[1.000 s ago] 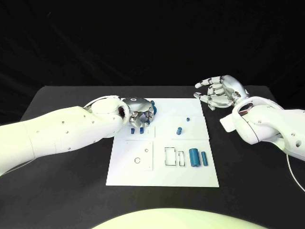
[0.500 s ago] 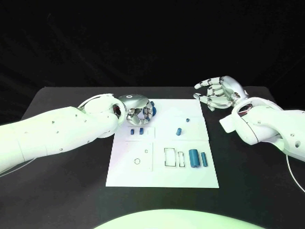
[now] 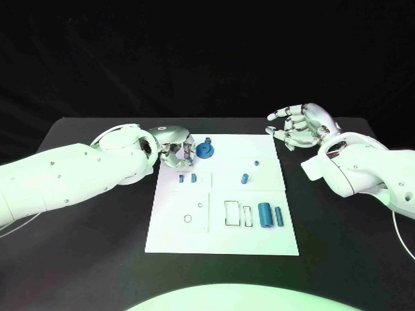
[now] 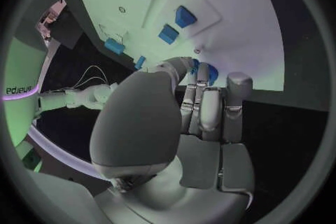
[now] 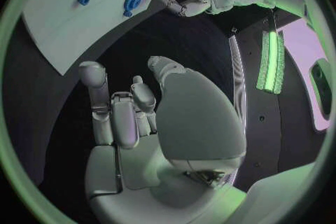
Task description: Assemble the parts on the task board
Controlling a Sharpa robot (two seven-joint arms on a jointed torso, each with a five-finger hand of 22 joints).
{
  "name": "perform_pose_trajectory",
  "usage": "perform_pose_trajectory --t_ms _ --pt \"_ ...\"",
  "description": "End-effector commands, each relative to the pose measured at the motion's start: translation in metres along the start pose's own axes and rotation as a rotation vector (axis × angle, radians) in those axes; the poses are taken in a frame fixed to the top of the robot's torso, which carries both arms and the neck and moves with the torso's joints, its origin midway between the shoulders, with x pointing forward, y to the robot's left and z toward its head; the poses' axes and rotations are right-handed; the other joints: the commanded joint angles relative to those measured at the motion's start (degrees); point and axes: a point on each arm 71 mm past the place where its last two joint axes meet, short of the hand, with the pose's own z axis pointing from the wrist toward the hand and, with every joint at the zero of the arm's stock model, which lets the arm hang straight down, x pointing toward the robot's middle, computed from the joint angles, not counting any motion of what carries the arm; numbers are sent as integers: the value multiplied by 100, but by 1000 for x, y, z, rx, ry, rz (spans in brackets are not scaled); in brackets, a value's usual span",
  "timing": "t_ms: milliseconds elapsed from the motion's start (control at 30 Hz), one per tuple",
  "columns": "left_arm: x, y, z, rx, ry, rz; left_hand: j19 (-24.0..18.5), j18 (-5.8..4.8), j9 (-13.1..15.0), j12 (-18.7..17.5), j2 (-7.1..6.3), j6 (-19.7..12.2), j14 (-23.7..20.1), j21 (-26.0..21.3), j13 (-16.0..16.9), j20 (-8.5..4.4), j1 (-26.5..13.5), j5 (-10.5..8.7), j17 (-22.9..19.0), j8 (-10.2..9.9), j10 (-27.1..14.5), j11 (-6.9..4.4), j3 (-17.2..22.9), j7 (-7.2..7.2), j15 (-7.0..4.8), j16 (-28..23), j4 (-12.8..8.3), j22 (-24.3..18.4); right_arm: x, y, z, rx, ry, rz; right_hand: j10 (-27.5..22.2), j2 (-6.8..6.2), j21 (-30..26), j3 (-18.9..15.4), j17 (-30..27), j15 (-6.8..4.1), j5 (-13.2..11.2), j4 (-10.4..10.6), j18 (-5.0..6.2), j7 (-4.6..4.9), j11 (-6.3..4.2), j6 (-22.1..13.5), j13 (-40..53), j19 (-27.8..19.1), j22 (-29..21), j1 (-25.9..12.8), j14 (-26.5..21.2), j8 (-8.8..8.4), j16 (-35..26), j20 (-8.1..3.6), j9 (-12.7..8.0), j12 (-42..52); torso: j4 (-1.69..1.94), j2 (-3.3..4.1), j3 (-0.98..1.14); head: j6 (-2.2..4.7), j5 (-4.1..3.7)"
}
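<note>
1. The fingers [image 3: 177, 152] of the left hand [image 3: 175, 146] were curled in at the far left corner of the task board [image 3: 170, 240]; whether they pinched a small blue piece at their tips could not be told, though the left wrist view showed blue right at the fingertips.
2. The fingers [image 3: 284, 135] of the right hand [image 3: 301, 126] were spread and loosely bent, holding nothing, above the black table [image 3: 86, 259] just past the board's far right corner.
3. The round blue part sat at the board's far edge, just right of the left fingers, so the left hand was much the nearer; the right hand was well apart from it.
4. Nearer the robot, two short blue pieces [image 3: 187, 178] stood side by side just below the left hand.
5. Two small blue pegs [image 3: 245, 177] lay mid-board, and two longer blue cylinders [image 3: 269, 215] lay with their long axes running toward the robot, beside a rectangular outline [image 3: 232, 213].
6. In my judgement, nothing stood between the left fingers and the round part; the short pieces close beneath could get knocked.
</note>
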Motion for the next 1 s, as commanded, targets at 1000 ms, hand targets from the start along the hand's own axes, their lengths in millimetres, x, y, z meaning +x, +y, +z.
perform_pose_trajectory --t_ms 1000 --pt "8 2 5 -6 59 7 1 -53 7 -69 -9 29 32 -8 -6 23 -70 -23 -46 -44 41 -10 19 3 3 9 -19 -33 1 2 0 -13 5 -2 -15 -4 -18 32 7 -27 33 10 80 7 -10 -32 8 -20 1 6 117 31 -27 -18 7 -11 -11 5 -8 -15 1"
